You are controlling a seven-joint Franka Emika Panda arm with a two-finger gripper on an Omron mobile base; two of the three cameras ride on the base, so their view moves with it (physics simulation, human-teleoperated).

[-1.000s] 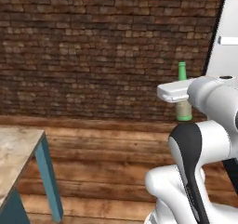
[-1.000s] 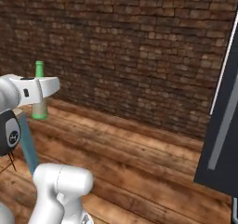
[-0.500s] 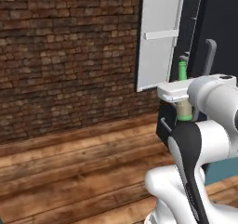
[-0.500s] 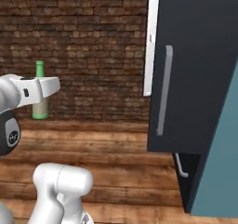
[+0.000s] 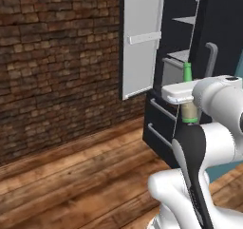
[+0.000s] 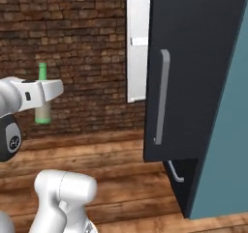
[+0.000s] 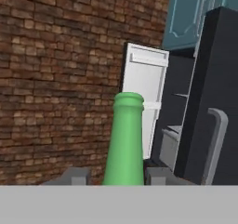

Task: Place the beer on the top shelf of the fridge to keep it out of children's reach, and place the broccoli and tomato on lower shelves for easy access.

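My gripper (image 5: 188,101) is shut on the beer (image 5: 187,72), a slim green bottle held upright in front of the arm. From the right base camera the beer (image 6: 42,72) stands in the gripper (image 6: 43,99) at the left. Seen from the hand, the green neck of the beer (image 7: 124,135) rises between the two fingers (image 7: 75,175). The fridge (image 5: 216,28) stands ahead to the right, dark, with its white-lined door (image 5: 141,42) swung open and grey shelves inside. The fridge (image 6: 193,58) shows an open dark door with a grey bar handle (image 6: 162,96). Broccoli and tomato are out of view.
A brick wall (image 5: 57,66) runs along the left behind a wooden floor (image 5: 85,176). Grey drawer handles (image 5: 160,108) sit low on the fridge front. A teal panel (image 6: 227,130) edges the fridge on the right.
Both base views have swung round, so the fridge has come in from the right and grown larger. The beer stays upright in the shut gripper, unmoved relative to the arm.
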